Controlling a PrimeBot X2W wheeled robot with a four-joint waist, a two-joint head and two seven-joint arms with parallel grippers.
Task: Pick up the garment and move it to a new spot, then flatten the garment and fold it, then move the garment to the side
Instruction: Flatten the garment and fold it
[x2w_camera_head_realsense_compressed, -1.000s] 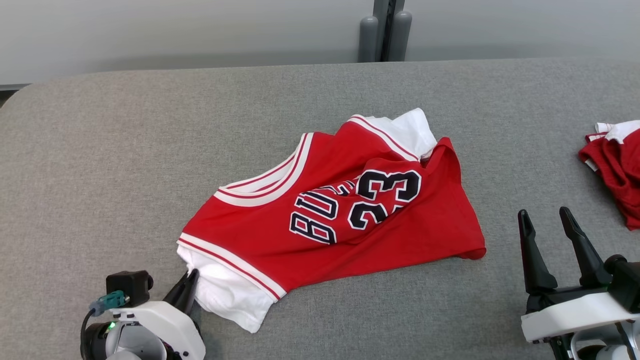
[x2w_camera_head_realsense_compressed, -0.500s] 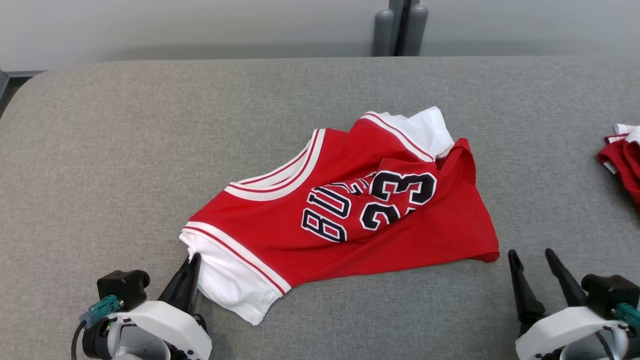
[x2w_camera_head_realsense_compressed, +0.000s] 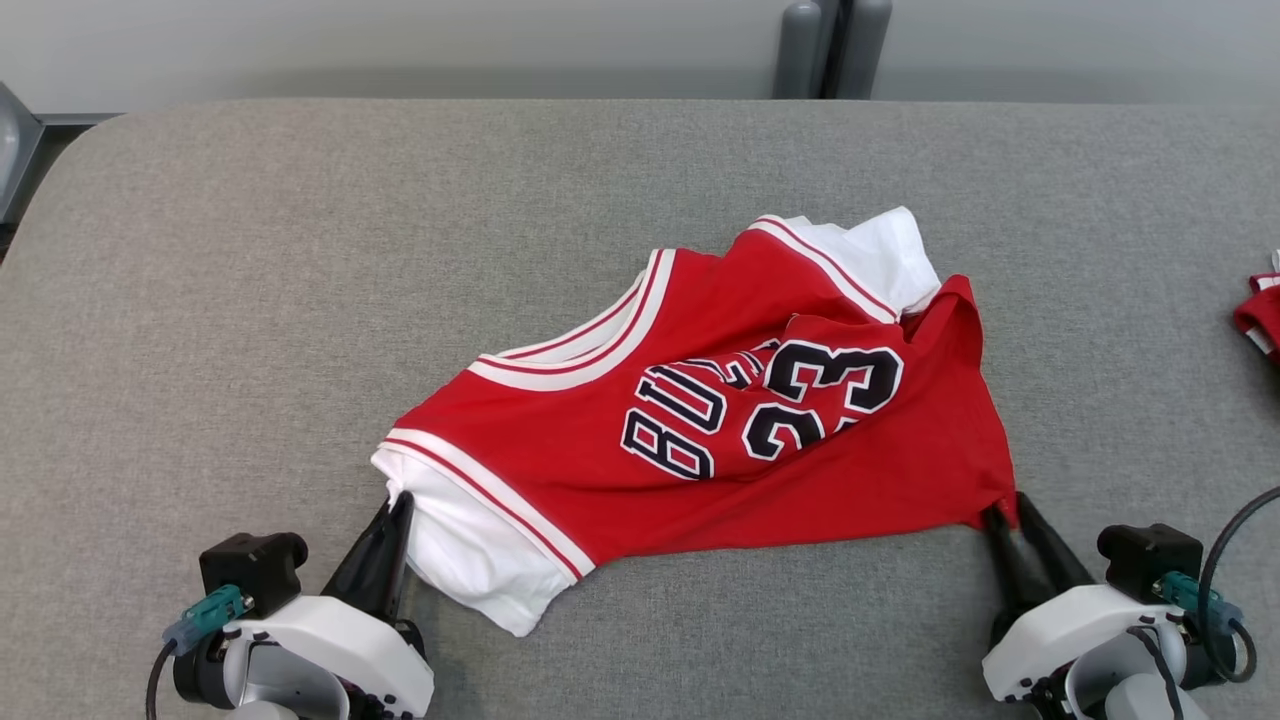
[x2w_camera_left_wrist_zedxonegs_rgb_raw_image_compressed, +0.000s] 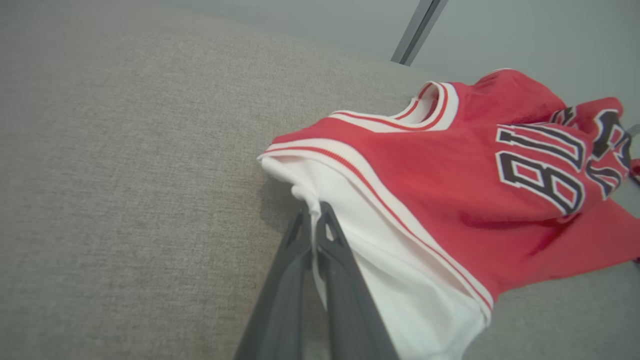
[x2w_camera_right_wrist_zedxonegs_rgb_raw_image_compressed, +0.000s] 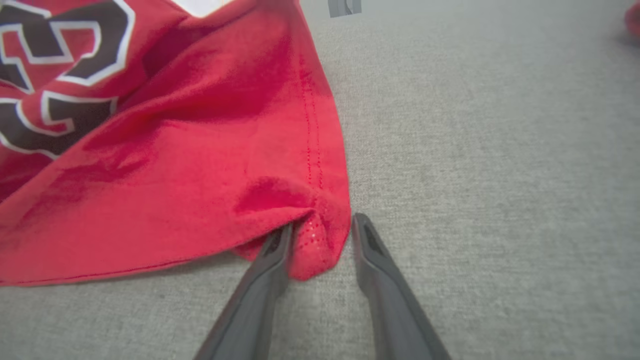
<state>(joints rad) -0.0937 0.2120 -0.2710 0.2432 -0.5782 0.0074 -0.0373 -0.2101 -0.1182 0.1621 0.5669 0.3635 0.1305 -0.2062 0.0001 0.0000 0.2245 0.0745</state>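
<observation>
Getting a two-handed hold on the garment (x2w_camera_head_realsense_compressed: 700, 400) looks like the step in hand; it lies crumpled on the grey table (x2w_camera_head_realsense_compressed: 250, 300), spread from one gripper across to the other. The left gripper (x2w_camera_left_wrist_zedxonegs_rgb_raw_image_compressed: 313, 209) has its jaws together, clamped on the white sleeve edge. The right gripper (x2w_camera_right_wrist_zedxonegs_rgb_raw_image_compressed: 320, 230) has its jaws apart, with the red hem corner between them, not yet pinched. I'd judge the next move calls for pinching that hem firmly, then lifting both corners evenly.

Head looks down on garment (x2w_camera_head_realsense_compressed: 800, 490); wrists skim close
</observation>
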